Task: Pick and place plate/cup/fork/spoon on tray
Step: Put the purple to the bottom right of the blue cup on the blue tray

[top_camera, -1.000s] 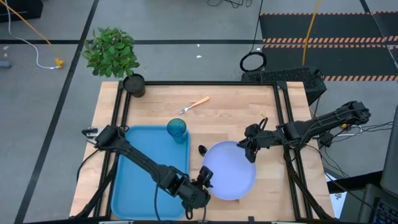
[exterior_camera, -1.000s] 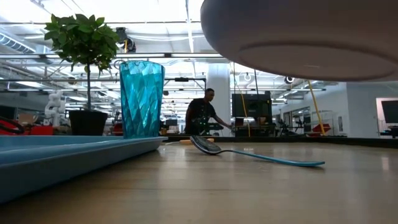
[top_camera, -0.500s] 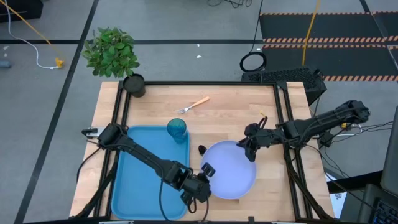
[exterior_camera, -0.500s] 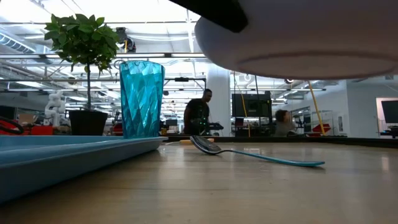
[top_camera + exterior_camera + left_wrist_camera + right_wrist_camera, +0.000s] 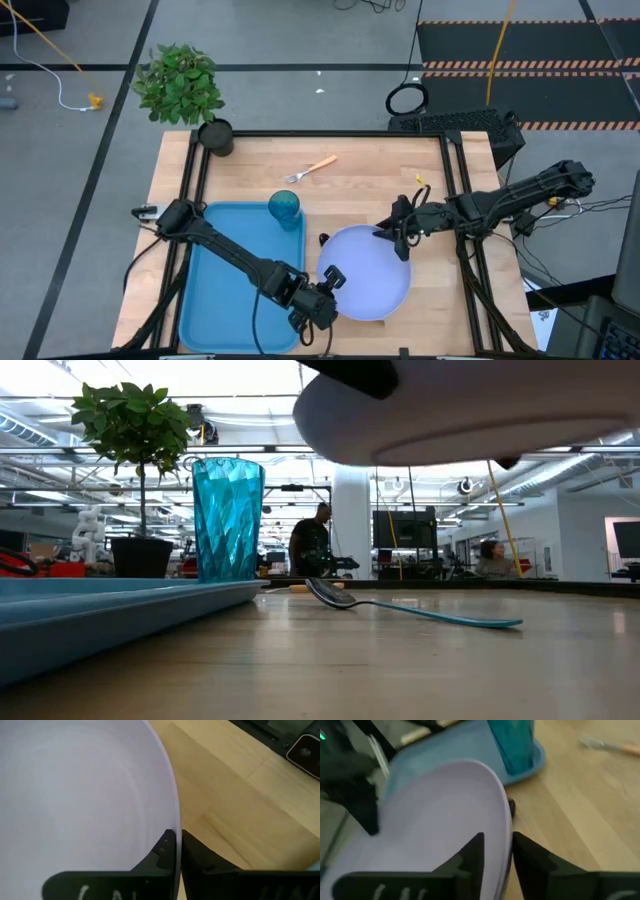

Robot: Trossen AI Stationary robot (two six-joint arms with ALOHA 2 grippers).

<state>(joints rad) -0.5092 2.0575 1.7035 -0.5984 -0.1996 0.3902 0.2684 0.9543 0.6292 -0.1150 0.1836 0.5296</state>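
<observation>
The pale lavender plate (image 5: 365,272) hangs above the table right of the blue tray (image 5: 235,270). My left gripper (image 5: 327,287) is shut on the plate's near-left rim. At the far-right rim is my right gripper (image 5: 398,238), open, with a finger on either side of the rim (image 5: 508,840); I cannot tell if they touch it. The teal cup (image 5: 285,208) stands upright in the tray's far right corner. The spoon (image 5: 400,606) lies on the table under the plate, its dark bowl (image 5: 324,240) showing. The orange-handled fork (image 5: 312,167) lies on the wood farther back. My left gripper pinches the plate's rim (image 5: 175,837) between its two fingers, one on the plate's upper face and one beneath. The fingers slant down from the table's left near side. In the low view the plate (image 5: 470,420) is lifted clear of the table.
A potted plant (image 5: 180,85) stands at the table's far left corner. Bare wood lies right of the plate and at the far right. People move in the room beyond the table.
My left gripper has shut on the plate's near-left rim. The plate, clear of the table throughout, has shifted a little toward the tray. My right gripper has tipped at the far-right rim.
</observation>
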